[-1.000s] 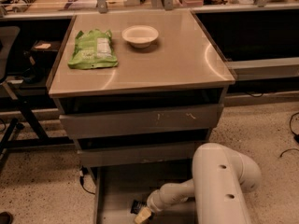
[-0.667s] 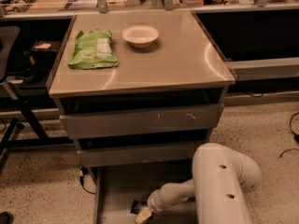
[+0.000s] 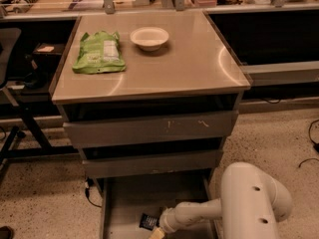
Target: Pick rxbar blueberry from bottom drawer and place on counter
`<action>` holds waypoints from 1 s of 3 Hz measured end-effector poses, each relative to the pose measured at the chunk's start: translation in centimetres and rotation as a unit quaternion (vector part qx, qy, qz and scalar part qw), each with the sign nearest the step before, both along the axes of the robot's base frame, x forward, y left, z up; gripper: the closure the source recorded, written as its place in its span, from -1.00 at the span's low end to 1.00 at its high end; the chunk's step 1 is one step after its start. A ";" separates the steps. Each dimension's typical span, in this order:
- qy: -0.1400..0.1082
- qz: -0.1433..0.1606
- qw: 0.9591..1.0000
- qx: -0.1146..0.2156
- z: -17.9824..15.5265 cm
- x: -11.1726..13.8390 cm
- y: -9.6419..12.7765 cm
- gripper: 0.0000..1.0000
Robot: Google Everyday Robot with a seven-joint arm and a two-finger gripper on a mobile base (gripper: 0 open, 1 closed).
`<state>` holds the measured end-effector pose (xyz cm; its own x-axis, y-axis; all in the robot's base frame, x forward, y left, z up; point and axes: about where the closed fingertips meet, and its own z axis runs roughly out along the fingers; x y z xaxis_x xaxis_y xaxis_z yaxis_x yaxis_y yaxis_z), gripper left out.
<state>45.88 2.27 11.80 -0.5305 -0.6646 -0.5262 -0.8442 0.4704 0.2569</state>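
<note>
We see the robot's white arm reaching into the wide, shallow grey metal bottom drawer. Its gripper hangs low at the drawer's front, just beside the small dark blue-black rxbar blueberry lying on the drawer floor; whether it is spread or closed we cannot tell. On the glossy beige-grey bench above sit a crinkly green snack bag and a shallow white bowl.
</note>
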 end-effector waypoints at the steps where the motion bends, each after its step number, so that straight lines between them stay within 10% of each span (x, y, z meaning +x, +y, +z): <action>1: 0.000 0.011 1.000 0.026 0.3 -1.2 0.0 -1.00; 3: 0.008 0.027 0.999 0.044 0.0 -2.3 0.7 -1.00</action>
